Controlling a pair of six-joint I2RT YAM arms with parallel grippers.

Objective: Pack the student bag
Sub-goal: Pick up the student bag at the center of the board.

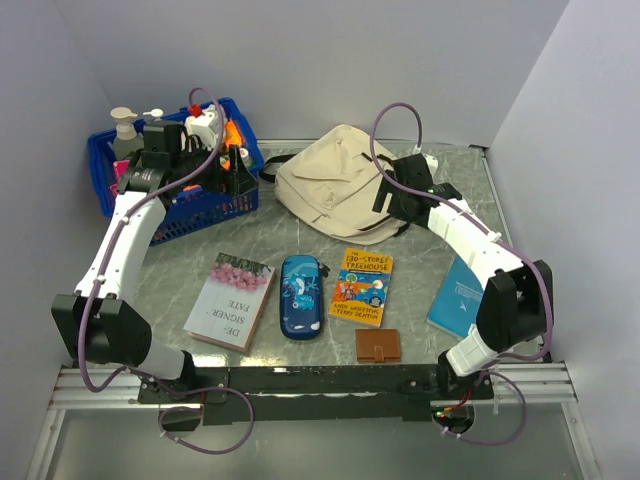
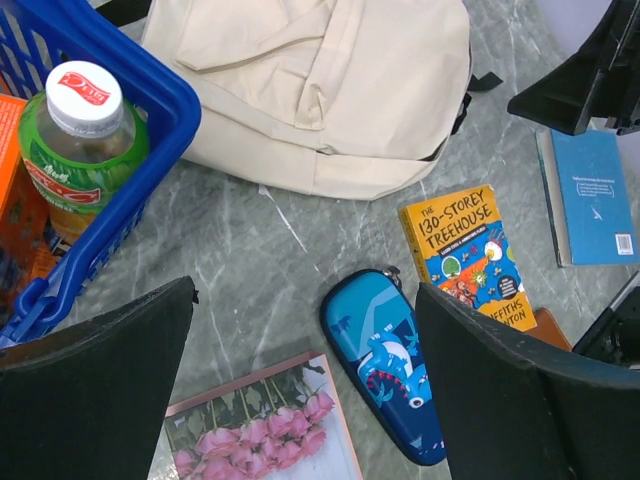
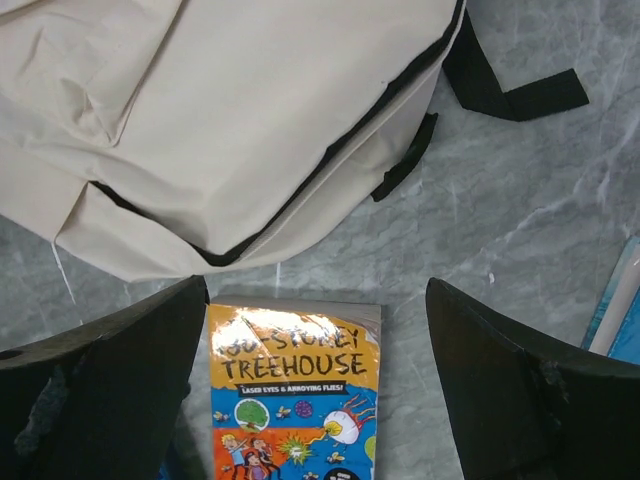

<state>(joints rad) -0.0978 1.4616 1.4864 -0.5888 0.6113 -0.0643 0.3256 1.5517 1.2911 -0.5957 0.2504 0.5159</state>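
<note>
The student bag (image 1: 335, 185) lies flat at the far middle of the worktop (image 1: 420, 330), just beside the blue basket (image 1: 105, 190) on its left, with a black strap (image 3: 510, 95) trailing out on the right. In the overhead view the right arm's wrist hides part of the bag's right side. The right fingers (image 3: 100, 400) are spread wide and hold nothing. They hang over the bag's near edge and the top of a yellow book (image 1: 361, 286) whose cover reads "130-STOREY TREEHOUSE". The left fingers (image 2: 100, 390) are also spread wide and hold nothing. They sit above the basket's corner and the bare marbled surface between basket and bag. Inside the basket stand a green bottle (image 2: 75, 140) with a white cap bearing a red logo, some pump bottles (image 1: 124, 130) and an orange pack (image 2: 15, 200); none of their labels can be read. Along the near side lie a book with pink roses (image 1: 230, 299) on its cover, on which the word "FATE" is legible, a blue pencil case (image 1: 300, 297) with a cartoon print, and a small brown wallet (image 1: 378, 345). A blue book (image 1: 457, 295) lies under the right arm, its print too small to read.
</note>
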